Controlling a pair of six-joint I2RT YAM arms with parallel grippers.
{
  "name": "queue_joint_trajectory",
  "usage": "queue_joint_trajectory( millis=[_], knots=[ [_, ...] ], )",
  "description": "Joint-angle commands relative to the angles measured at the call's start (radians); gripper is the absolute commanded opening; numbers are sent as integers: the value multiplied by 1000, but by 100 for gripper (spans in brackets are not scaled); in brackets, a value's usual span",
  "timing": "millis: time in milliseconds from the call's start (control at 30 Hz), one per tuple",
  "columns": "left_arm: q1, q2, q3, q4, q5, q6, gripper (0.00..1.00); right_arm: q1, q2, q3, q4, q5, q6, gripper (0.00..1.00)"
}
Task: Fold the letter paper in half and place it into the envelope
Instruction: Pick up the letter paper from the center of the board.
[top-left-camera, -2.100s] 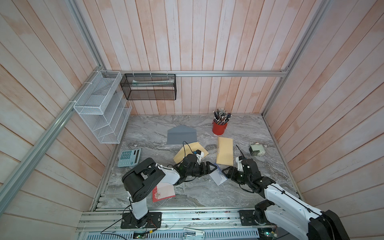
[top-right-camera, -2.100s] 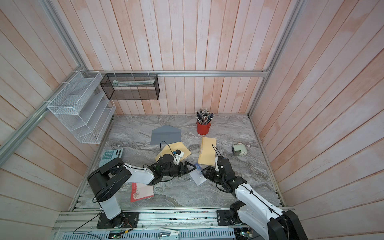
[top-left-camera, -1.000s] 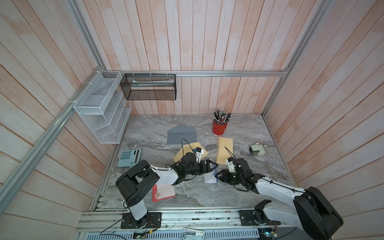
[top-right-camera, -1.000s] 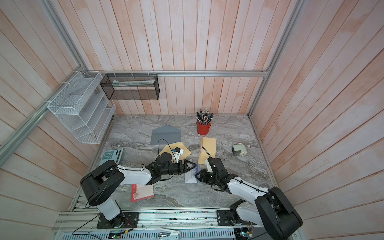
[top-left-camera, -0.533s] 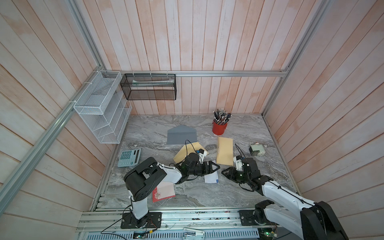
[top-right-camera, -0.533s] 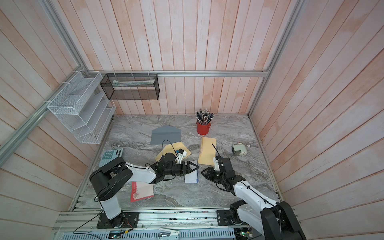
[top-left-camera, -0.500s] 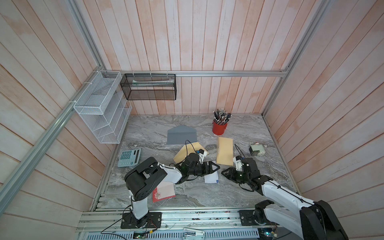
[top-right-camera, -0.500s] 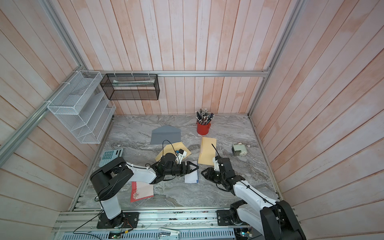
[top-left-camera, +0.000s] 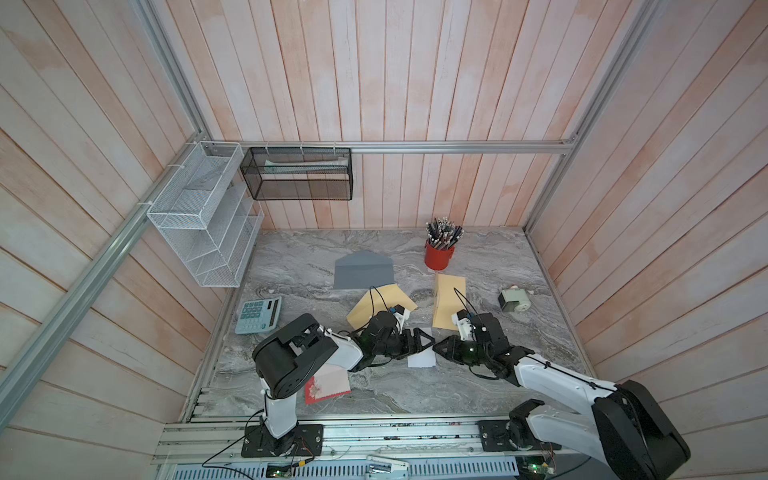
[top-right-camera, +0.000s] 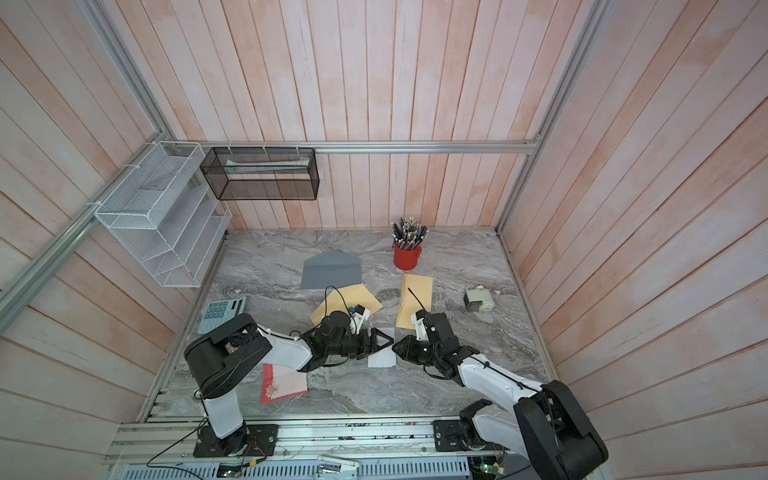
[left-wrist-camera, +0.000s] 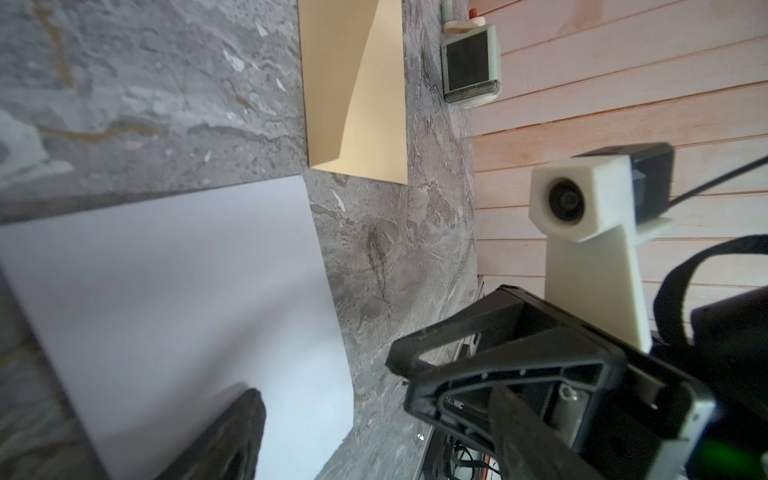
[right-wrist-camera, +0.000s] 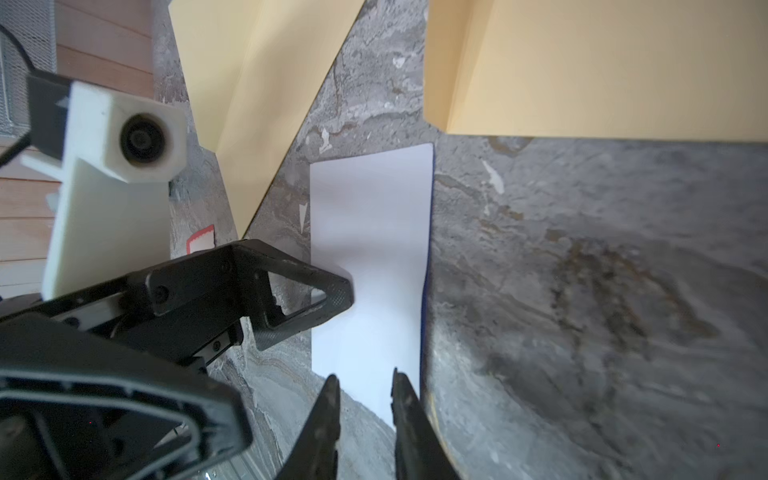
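Note:
The white letter paper lies flat on the marble table, a narrow upright rectangle that looks folded. My left gripper stands open, with one finger resting on the paper's left part. At the paper's right edge my right gripper is low, its jaws narrowed with a small gap over the paper's near corner. A grey envelope with its flap up lies behind. Two tan envelopes lie just beyond the paper.
A red pencil cup stands at the back. A calculator is on the left, a small sharpener on the right, and a red card near the front left. A white wire rack and a black mesh basket hang on the walls.
The paper, lifted and tilted two seconds ago, now lies flat. My right gripper drew back to the right, then came in at the paper's right edge with narrower jaws. The left gripper stays wide.

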Motion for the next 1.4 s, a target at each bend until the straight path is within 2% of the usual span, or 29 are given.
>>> queue_joint_trajectory(
  millis=[0, 200, 333, 433, 500, 633, 667, 1133, 1367],
  knots=[
    [3, -2, -13, 29, 11, 4, 85, 18, 56, 18, 75, 10, 15, 23],
    [33, -106, -11, -26, 16, 39, 84, 18, 133, -5, 123, 8, 18, 21],
    [66, -228, -8, -225, -50, 133, 82, 18, 136, -20, 123, 18, 17, 20],
    [82, -253, -10, -337, -79, 201, 79, 18, 139, -38, 136, 19, 26, 20],
    [83, -241, -24, -338, -70, 215, 77, 18, 144, -47, 140, 19, 29, 20],
    [83, -190, -41, -314, -37, 211, 62, 19, 143, -61, 151, 20, 39, 20],
    [83, -184, -43, -305, -33, 206, 60, 20, 142, -63, 153, 21, 39, 19],
    [71, -64, -13, -297, -8, 187, 60, 33, 170, -88, 191, 20, 63, 19],
    [70, -97, -62, -157, 51, 167, 59, 35, 207, -97, 239, 8, 74, 19]
  ],
)
